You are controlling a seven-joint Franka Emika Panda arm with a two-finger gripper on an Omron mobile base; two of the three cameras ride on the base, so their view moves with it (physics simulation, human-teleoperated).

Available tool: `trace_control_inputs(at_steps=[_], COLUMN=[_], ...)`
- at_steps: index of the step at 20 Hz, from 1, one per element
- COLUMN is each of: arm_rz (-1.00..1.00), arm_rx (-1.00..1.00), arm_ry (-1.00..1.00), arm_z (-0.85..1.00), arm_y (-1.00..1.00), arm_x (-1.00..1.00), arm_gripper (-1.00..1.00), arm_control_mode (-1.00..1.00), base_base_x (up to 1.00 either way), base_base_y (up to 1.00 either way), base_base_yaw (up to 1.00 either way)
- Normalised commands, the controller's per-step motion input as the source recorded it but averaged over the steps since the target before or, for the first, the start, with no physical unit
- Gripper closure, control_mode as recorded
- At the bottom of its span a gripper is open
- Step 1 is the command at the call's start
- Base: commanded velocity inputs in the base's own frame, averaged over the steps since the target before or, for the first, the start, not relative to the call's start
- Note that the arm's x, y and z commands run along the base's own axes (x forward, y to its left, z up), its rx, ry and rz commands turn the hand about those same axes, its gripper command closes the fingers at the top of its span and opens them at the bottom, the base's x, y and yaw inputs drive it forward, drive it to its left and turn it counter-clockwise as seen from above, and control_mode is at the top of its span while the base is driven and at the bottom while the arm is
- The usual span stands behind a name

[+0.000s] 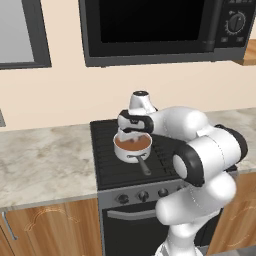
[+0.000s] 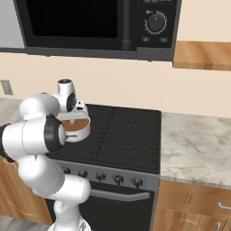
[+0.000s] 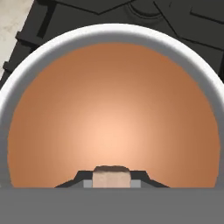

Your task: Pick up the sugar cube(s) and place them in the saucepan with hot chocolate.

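- the saucepan point(image 1: 133, 146) sits on the front left part of the black stovetop point(image 1: 107, 165), its short dark handle pointing toward the oven knobs; brown hot chocolate point(image 3: 113, 118) fills it nearly to the rim
- the hand point(image 3: 112, 178) hangs right over the pan, pointing straight down into it; the fingers point(image 3: 87, 181) are pinched in tight on a small pale sugar cube point(image 3: 112, 177), held just above the liquid
- from the right side the arm hides the handle and left edge of the pan; most of the pan point(image 2: 77, 128) and the brown shows
- marble bench point(image 1: 45, 165) runs either side of the stove; microwave point(image 1: 150, 30) hangs on the wall above
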Motion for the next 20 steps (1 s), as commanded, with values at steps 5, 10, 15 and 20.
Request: trace_control_inputs(at_steps=[5,10,15,20], arm_rz=[-0.06,-0.07,-0.07,-0.05], arm_rx=[0.00,0.00,0.00,0.00], arm_ry=[0.00,0.00,0.00,0.00], arm_z=[-0.03,0.00,-0.01,-0.20], arm_y=[0.22,0.17,0.00,-0.03], arm_x=[0.61,0.68,0.13,0.00], arm_gripper=[1.00,1.00,1.00,1.00], arm_control_mode=[-1.00,-1.00,-1.00,-1.00], base_base_x=[0.00,0.00,0.00,0.00], base_base_y=[0.00,0.00,0.00,0.00], base_base_yaw=[0.00,0.00,0.00,0.00])
